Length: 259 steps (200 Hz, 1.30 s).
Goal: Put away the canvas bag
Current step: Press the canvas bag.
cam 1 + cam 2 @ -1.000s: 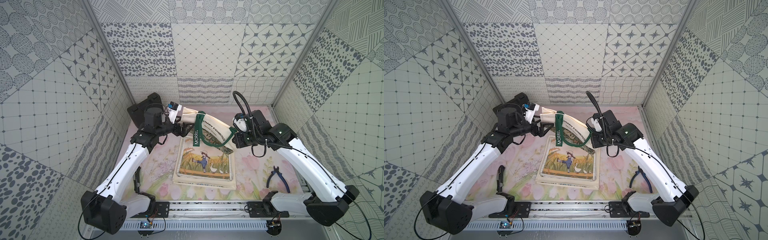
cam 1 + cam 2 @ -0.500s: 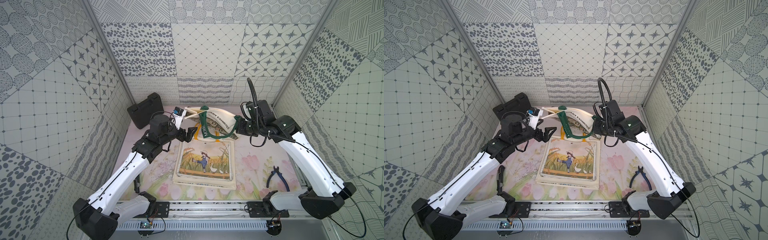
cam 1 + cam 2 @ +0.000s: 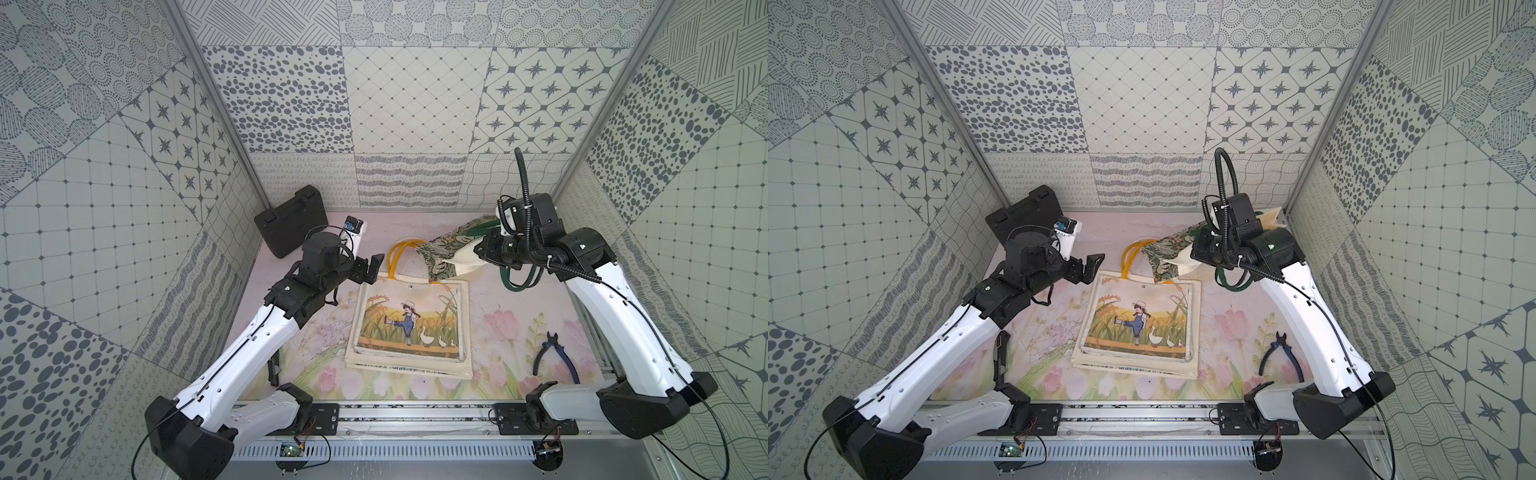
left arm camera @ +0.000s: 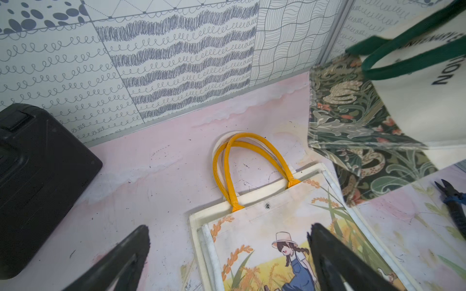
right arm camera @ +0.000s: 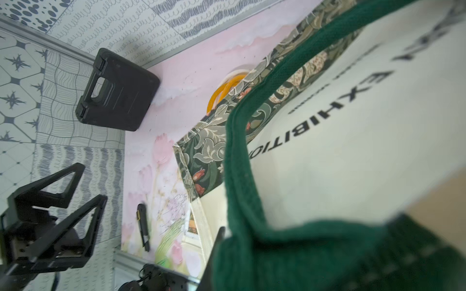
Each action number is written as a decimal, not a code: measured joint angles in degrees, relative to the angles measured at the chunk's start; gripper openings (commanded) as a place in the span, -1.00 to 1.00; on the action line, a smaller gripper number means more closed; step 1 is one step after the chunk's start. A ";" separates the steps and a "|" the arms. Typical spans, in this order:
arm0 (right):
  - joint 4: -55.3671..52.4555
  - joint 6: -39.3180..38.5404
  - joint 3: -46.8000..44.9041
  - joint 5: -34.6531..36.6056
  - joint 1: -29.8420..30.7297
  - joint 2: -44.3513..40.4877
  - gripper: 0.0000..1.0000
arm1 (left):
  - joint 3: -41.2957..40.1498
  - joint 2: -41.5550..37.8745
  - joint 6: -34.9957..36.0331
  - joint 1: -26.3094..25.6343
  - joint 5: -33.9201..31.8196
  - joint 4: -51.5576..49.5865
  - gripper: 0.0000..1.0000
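**Clerk:** Top views first?

**Inspector:** In both top views the canvas bag (image 3: 446, 254) is held up over the tabletop (image 3: 519, 332) right of centre, near the back wall, with its floral lining showing. The right pincer (image 3: 478, 251) is clamped tight on it, and the green handles (image 3: 517, 283) loop below the wrist. The left pincer (image 3: 371, 266) stands fully spread and empty. It is just beside the top corner of the illustrated tote (image 3: 409, 328), which lies flat at centre.

**Clerk:** Left wrist view?

**Inspector:** The spread jaws frame the tote's upper edge and its yellow handles (image 4: 227, 163). The canvas bag's lower corner overhangs the tote's far corner. I cannot tell whether they touch. A black case (image 4: 37, 176) sits well apart.

**Clerk:** Right wrist view?

**Inspector:** The green handles are bunched at the pincer, but the exact bite is blurred. The printed cream panel fills much of the view's right side.

**Clerk:** Recommendation?

**Inspector:** In my judgement the step in hand is the carry to the bag's resting place.
- Hold the clamp until the cloth is bedded down.
- Lift the trailing corner clear of the yellow handles.
- Mind the dangling loops near the pliers (image 3: 552, 341).
- Keep the left arm out of the path.
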 measured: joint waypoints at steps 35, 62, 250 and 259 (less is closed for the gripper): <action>0.17 3.54 -0.20 -1.07 3.08 4.02 -1.00 | -0.11 1.99 1.20 -6.12 2.97 3.08 1.00; 0.22 4.98 -0.20 0.68 5.18 5.20 -1.00 | -0.79 3.52 4.44 -12.50 3.34 5.81 1.00; 5.44 11.17 -4.00 -0.83 6.93 4.42 -1.00 | -4.61 24.15 32.54 -35.95 -33.83 39.01 0.70; 5.79 11.26 -4.09 -0.85 6.93 4.09 -1.00 | -4.61 24.61 33.86 -35.98 -35.19 40.33 0.22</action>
